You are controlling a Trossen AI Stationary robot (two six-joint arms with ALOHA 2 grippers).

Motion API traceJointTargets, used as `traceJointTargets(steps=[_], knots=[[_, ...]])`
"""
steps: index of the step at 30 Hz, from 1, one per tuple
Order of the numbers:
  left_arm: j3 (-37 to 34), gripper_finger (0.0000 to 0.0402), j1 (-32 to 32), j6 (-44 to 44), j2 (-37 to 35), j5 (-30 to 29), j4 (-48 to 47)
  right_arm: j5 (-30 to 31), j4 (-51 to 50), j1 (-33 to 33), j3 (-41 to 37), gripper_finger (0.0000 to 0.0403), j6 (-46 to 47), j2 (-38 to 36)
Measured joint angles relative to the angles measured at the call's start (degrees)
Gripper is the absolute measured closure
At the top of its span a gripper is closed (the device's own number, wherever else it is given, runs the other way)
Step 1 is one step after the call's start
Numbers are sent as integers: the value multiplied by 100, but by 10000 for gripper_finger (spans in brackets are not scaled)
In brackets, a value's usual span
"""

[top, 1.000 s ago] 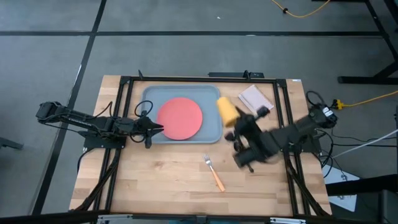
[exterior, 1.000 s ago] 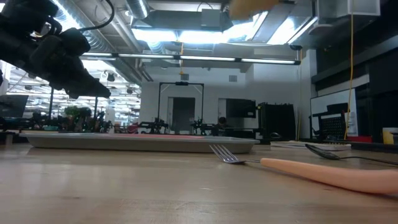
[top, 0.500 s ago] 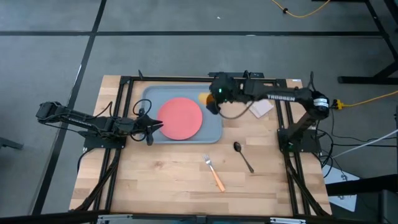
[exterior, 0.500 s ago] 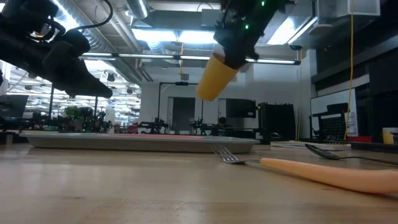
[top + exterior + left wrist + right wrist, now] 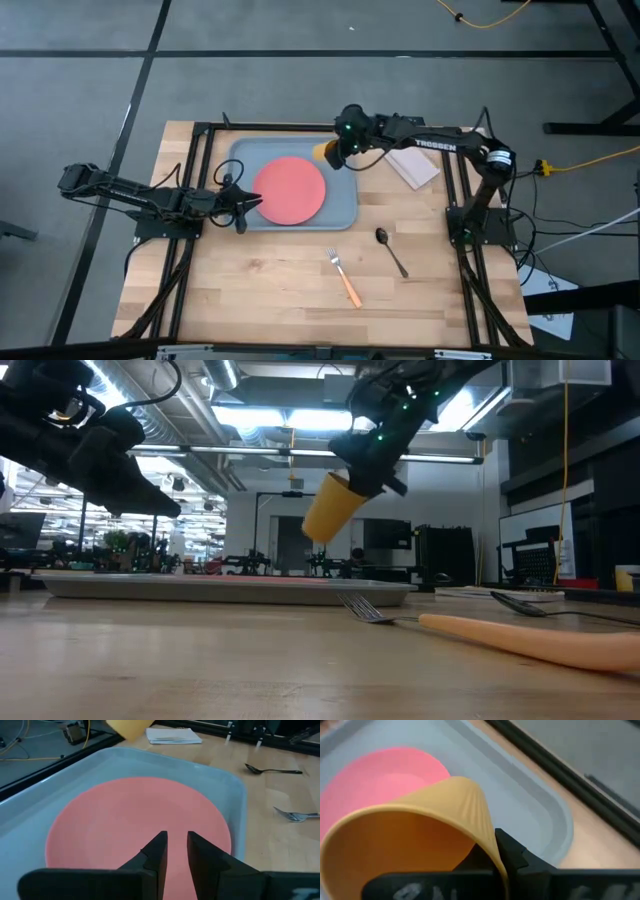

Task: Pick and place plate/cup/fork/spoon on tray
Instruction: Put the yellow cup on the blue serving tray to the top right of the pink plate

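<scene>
The grey-blue tray (image 5: 340,205) lies at the table's far middle with the salmon-pink plate (image 5: 290,190) flat in it. My right gripper (image 5: 340,150) is shut on the yellow-orange cup (image 5: 324,153) above the tray's far right corner. The cup also shows in the low view (image 5: 330,510). My left gripper (image 5: 252,205) hovers low over the plate's left edge, its fingers (image 5: 159,854) a little apart and empty. The orange-handled fork (image 5: 345,278) and the dark spoon (image 5: 390,248) lie flat on the wood, near of the tray. My right gripper holds the cup by its wall at the rim (image 5: 487,837). One finger (image 5: 512,852) is outside the wall and the other seems to be inside the cup. The cup hangs tilted below the gripper, its base (image 5: 312,530) lowest, clear of the tray.
A white folded napkin (image 5: 412,163) lies right of the tray at the far right. Black frame rails (image 5: 205,160) run along the table's left, right and far sides. Bare wood lies toward the near edge.
My right gripper has swung with the cup from the table's right middle toward the far edge and the left, to above the tray's far right corner. In the last half second the cup has shifted a little further left and tipped more.
</scene>
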Motion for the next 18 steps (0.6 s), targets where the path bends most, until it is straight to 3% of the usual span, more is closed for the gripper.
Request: traceJointTargets(steps=[6,18], knots=[[0,335,0,2,0,0,-7,-110,-830,-1,150,403,-18,154],[0,335,0,2,0,-1,-22,-348,-730,-425,161,403,-318,560]])
